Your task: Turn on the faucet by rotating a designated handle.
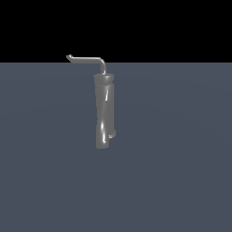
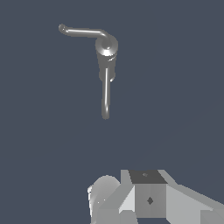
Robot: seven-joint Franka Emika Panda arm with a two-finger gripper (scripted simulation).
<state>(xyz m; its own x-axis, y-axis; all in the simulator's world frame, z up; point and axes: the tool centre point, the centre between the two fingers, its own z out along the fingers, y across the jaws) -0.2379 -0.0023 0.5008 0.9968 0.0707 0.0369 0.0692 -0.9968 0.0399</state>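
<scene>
Faucet (image 1: 104, 113) upright near the middle of the flat grey-blue counter (image 1: 181, 158) — tall, glossy, slightly twisted, with a small nub low on the exterior view's right. Handle (image 1: 86, 59) rising from the top, bent in an L, long arm reaching toward the exterior view's left to a small flared tip. Pincer (image 2: 148, 197) only partly seen in the wrist view, well apart from faucet and handle — fingers out of sight, so cannot tell whether wide or narrow.

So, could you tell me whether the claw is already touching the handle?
No, in the wrist view the claw sits well apart from the handle.
</scene>
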